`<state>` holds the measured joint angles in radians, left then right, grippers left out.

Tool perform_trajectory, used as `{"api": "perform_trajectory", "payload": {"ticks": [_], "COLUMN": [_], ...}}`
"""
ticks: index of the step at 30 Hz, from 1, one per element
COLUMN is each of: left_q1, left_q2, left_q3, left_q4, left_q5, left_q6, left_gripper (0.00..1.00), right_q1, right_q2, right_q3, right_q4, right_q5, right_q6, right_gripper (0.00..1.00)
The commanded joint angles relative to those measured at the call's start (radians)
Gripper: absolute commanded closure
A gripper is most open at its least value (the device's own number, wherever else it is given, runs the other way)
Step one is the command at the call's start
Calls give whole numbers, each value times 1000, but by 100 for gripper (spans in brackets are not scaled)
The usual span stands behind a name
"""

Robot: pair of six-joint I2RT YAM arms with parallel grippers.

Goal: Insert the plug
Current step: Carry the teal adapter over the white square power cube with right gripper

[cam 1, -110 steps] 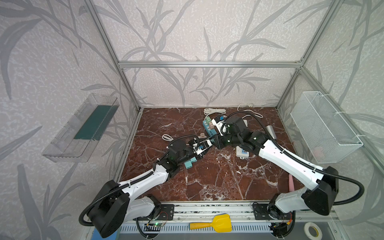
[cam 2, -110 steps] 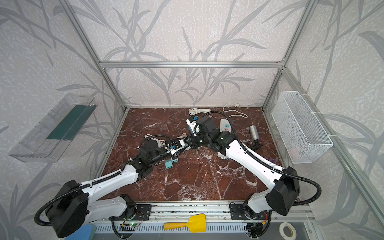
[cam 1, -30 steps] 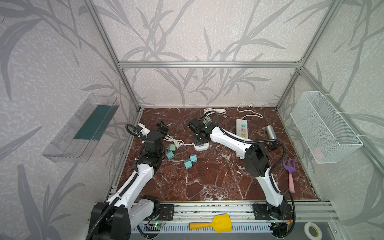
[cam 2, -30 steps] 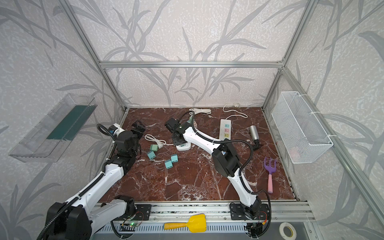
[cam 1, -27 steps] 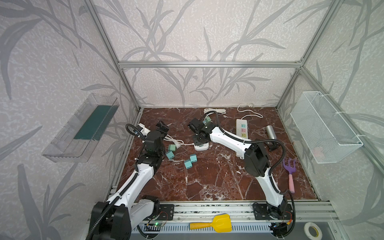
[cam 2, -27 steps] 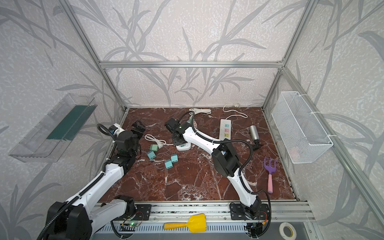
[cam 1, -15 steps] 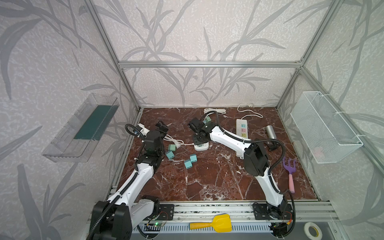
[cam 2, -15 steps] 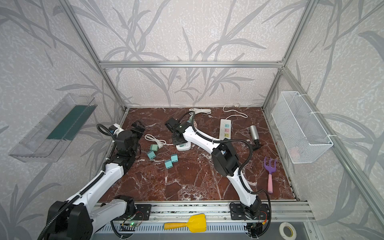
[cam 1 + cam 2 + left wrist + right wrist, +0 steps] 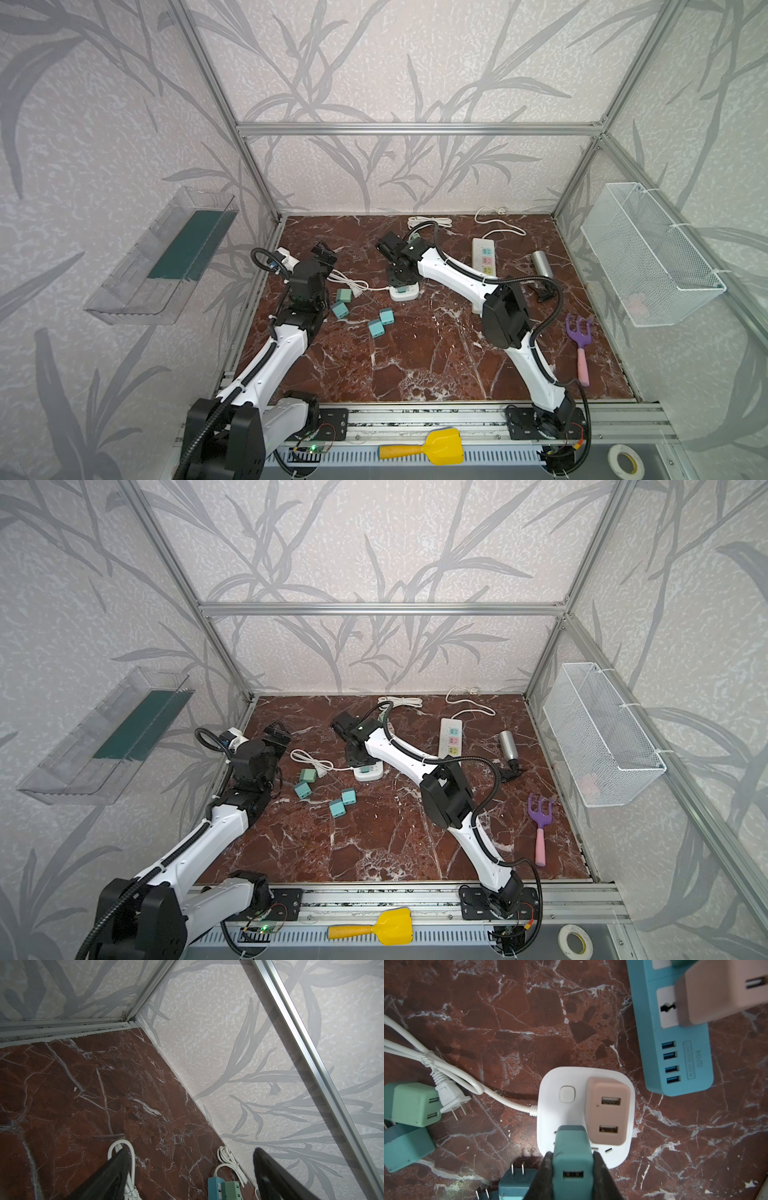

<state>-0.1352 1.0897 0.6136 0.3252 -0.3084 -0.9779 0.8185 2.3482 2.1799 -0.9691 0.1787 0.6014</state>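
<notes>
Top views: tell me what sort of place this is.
Probably a staged robot test cell: an aluminium frame boxes it in, a left arm and right arm bolt to a front rail, and charger plugs litter a marble-look floor.

Probably a robotics lab: aluminium frame point(image 9: 415, 129), wallpaper panels point(image 9: 415, 62), arm mounting rail point(image 9: 415, 417).
</notes>
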Motion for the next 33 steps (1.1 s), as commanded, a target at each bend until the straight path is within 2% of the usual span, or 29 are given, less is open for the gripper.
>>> {"api": "perform_trajectory", "payload": {"ticks": [1,13,20,28,30,33], "left_q1": [6,6,8,12,12,15], "left_q2": [-2,-9,0,6,7,9], "left_q3": [28,23,23,25,25,26], "left_q4": [-3,1,5,7,7,7], "left_q5": [0,-4,0,9,12,12], "left_q6": [-22,-25,-23,-24,-23,-24], "left_gripper": [7,8,7,7,7,7], "right_q1": [-7,-19,-19,-13,-9,-1], "right_q2": [38,85,97,110,90,68], "right_q3": [9,-68,-121,-112,-96,-39], "right_q4": [-84,-40,-27,-55,-52,-59], "right_q5": [42,-41,-41,-39,-39,-51], "right_q6": [69,-16,-48,-40,-38,-43], "right_gripper": [100,100,100,100,93,74]}}
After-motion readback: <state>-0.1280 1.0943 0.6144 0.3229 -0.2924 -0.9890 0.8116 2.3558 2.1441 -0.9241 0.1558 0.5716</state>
